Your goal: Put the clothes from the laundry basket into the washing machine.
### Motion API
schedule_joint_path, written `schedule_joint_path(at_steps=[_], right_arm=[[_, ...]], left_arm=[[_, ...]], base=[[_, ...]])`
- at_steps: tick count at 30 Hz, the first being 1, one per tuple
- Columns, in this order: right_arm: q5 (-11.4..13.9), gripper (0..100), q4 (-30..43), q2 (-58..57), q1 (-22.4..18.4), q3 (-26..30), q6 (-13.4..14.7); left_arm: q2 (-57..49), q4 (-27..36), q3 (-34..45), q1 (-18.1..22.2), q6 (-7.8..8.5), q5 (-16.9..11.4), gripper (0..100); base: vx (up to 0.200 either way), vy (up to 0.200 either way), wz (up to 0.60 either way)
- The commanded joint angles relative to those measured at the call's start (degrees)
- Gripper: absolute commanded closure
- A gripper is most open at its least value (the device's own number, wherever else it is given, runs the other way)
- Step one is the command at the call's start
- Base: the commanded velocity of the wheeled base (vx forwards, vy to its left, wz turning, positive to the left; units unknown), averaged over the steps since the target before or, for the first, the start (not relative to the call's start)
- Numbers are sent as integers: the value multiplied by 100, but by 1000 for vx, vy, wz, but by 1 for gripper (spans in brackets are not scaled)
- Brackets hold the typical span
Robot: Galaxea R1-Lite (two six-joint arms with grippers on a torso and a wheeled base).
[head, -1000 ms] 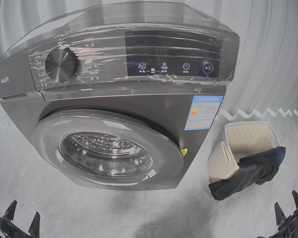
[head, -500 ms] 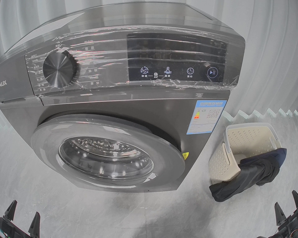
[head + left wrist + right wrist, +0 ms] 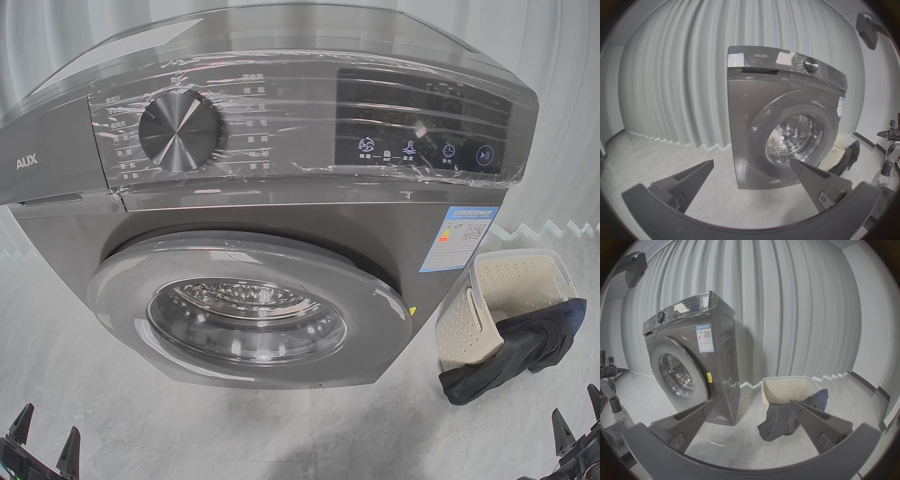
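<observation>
Camera shift, perhaps leftward; clothes (image 3: 517,354) unmoved

The head view's bottom edge cuts off the black two-fingered left hand (image 3: 51,422) and right hand (image 3: 574,406) just past their fingers (image 3: 67,450). Dark crumpled clothes (image 3: 509,356) draped over the cream perforated plastic laundry basket (image 3: 465,322) hide part of its rim and bottom, and the number of garments is unclear. The print on the grey washing machine's (image 3: 250,212) blue label (image 3: 459,239) is too small to read.
</observation>
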Motion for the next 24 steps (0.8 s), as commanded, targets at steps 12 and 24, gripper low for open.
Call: schedule_joint_path(at_steps=[12, 24], right_arm=[[-5, 0, -1, -93, 11, 84, 9], [-5, 0, -1, -93, 11, 84, 9]], left_arm=[[-104, -1, 84, 3, 3, -1, 0], [-104, -1, 84, 3, 3, -1, 0]], base=[[0, 0, 0], [0, 83, 0]])
